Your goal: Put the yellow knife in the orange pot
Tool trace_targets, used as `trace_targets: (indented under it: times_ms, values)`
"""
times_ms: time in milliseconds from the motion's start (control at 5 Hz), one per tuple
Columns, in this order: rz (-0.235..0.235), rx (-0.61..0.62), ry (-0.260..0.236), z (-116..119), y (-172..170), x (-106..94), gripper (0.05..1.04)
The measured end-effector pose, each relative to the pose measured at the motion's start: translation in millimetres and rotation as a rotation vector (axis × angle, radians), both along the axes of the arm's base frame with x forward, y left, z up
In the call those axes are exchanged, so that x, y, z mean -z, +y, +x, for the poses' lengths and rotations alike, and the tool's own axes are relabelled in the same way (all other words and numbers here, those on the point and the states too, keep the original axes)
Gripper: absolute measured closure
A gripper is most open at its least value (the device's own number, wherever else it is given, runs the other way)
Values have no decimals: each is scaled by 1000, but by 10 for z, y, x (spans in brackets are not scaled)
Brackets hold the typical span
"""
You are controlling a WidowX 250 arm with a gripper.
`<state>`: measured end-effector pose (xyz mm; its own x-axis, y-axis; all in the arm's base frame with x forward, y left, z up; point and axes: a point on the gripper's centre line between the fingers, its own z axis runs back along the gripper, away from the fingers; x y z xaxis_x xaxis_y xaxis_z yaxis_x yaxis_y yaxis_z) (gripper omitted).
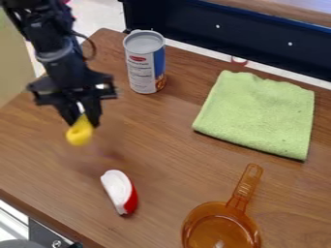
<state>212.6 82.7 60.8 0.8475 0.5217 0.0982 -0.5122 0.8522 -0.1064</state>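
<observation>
The pincer [82, 120] hangs over the left part of the wooden bench [161, 155], pointing down, with its two fingers clamped on the yellow knife [79, 134]. The knife is held above the wood, and what shows of it is a short, rounded yellow piece jutting below the fingertips. The black arm [61, 60] slants down to the pincer from the upper left. Behind the pincer and to its right, near the bench's far edge, a can [145, 60] with a white and blue label stands upright. Below the pincer in view and slightly right, a red and white toy wedge [119, 192] lies on the wood, its white face turned up and left, its red side to the right. Farther right, a light green cloth [259, 114] is spread flat, roughly square, well apart from the wedge. Nearer the camera, below the cloth, sits the see-through orange pot [189, 225], cut off by the bottom edge, its slotted handle pointing up and right toward the cloth. Beyond the bench runs a dark blue panel [226, 36].
</observation>
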Motion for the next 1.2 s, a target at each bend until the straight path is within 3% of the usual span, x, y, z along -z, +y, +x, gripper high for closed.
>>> trace_targets:
  times_ms: [200, 400, 600, 800, 1000, 1200]
  values:
    - [-48, -42, -64, -71, -449, -61, 772]
    - [-88, -70, -61, -98, -862, -107, 772]
    - [-54, -108, -57, -124, -1251, -100, 772]
    - [-17, -85, -32, -187, -1599, 4, 772]
    - [17, -12, -37, -229, -1841, 166, 772]
    - [14, 56, -138, -251, -2004, 279, 772]
